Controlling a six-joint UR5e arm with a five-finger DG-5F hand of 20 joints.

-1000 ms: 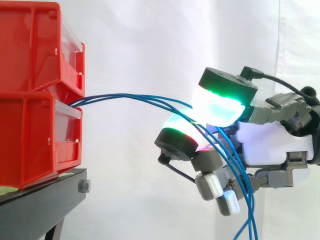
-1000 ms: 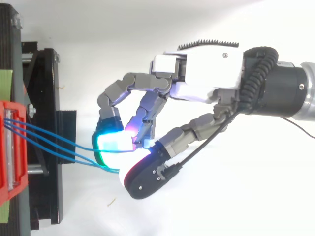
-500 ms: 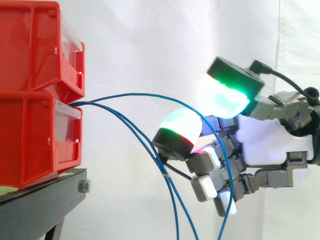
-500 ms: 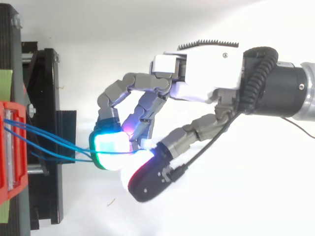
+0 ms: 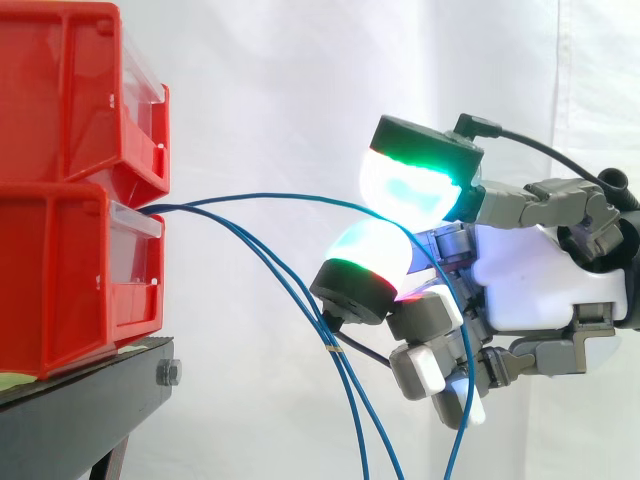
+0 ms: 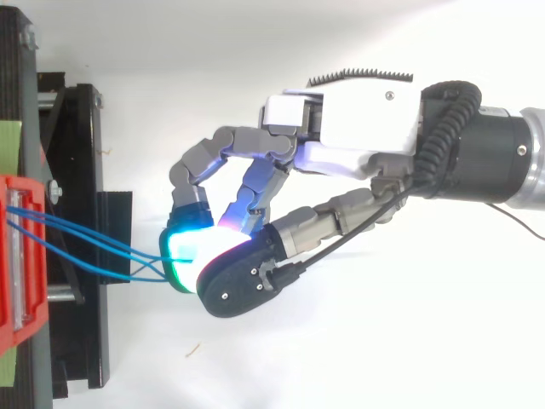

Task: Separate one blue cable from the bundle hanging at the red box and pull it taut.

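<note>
The red bins (image 5: 70, 180), stacked on the black stand (image 5: 80, 410) before the white curtain (image 5: 300, 80), sit well apart from the robot hand (image 5: 530, 280), out beyond its fingertips. The step in hand appears to be the end of the separating. The robot hand is curled, and its two glowing pads (image 5: 405, 190) are pressed together on one blue cable (image 5: 290, 195), apparently pinching it, though the contact itself is lost in the glow. That cable leaves the front of the lower bin, rises in a loose arc toward the robot hand and passes between the upper and lower pads. It then drops across the curled fingers in front of the palm and hangs below. It is slack, so the pulling is not yet done. The other two cables (image 5: 334, 348) leave the same bin and slope down beneath the lower pad, outside the pinch. Whether they brush the pad's dark back or only pass just beside it cannot be told. Seen from above, all three strands converge near the fingertips. The next move calls for a firm pinch and a steady draw away from the bins, until the arc straightens, without the lower pad dragging the two loose strands along.
</note>
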